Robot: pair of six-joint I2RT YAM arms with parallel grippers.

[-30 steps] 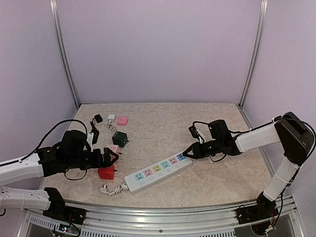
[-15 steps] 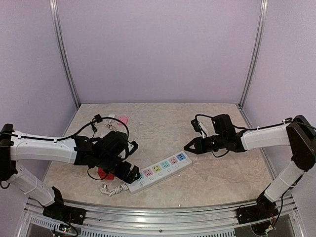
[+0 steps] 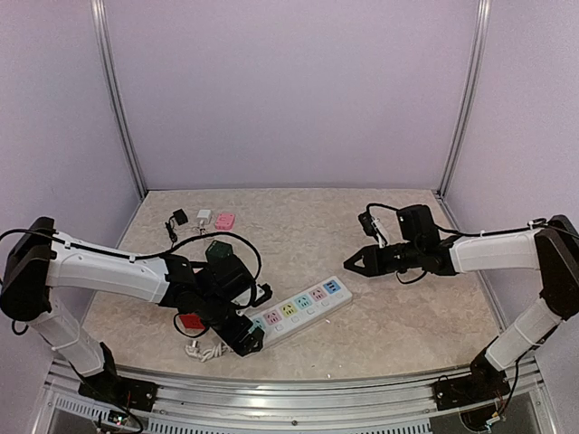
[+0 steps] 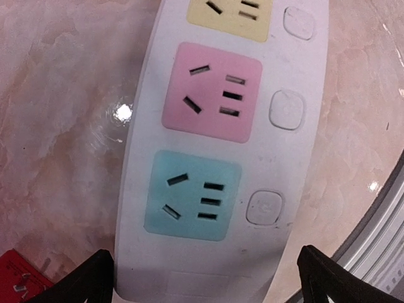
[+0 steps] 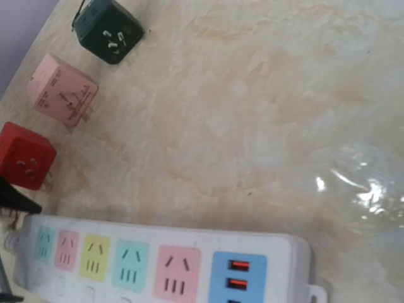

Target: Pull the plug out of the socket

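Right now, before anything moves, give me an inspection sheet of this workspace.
Surface: beige marbled tabletop, with glare spots.
Job's things: power strip lies flat; every outlet is empty, no plug in it.
Clutter: red cube, pink cube and dark green cube loose beside the strip; small adapters at the back.
Grippers: left gripper open, straddling the strip's cord end; right gripper beyond the blue end, not touching, jaws unclear.
Cables: white cord bunched at the strip's end.
Surroundings: lilac walls, metal frame posts.
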